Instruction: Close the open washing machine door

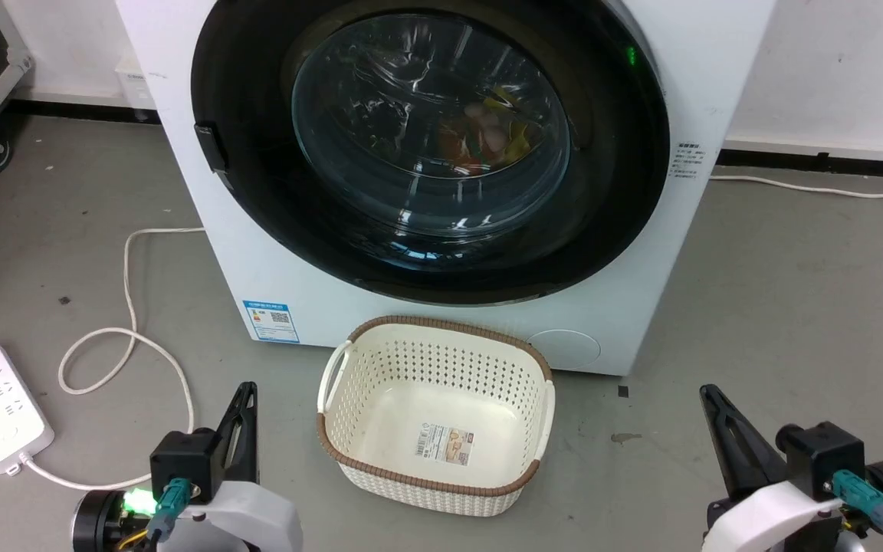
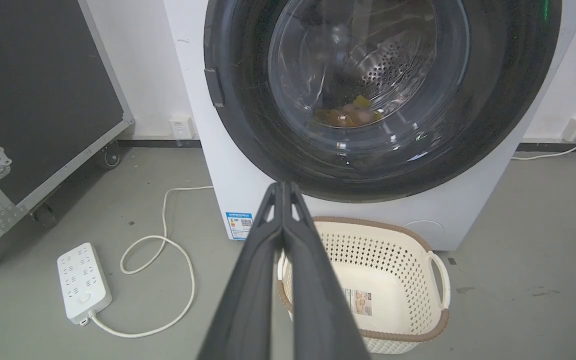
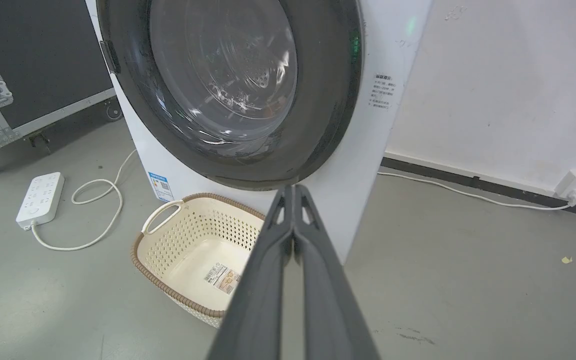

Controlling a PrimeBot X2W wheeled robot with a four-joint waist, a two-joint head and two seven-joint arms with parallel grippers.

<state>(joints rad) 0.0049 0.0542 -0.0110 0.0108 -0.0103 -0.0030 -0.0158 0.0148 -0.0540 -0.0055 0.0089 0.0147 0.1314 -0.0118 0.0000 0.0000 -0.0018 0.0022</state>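
Ahead and low, head view: washing machine door [image 1: 430, 146] lies flat against the white machine front [image 1: 181, 176], no gap seen along its rim. Left gripper [image 1: 247, 391] and right gripper [image 1: 710, 395] sit low, well apart from it, flanking an empty basket [image 1: 545, 368].

Left wrist view: left gripper's fingers [image 2: 268, 235] pressed together, holding nothing.

Right wrist view: right gripper's fingers [image 3: 278, 235] likewise; door edge meets the panel.

Judgement: closing looks done. Next move, if any: a press near the catch [image 1: 211, 146] to confirm latching.
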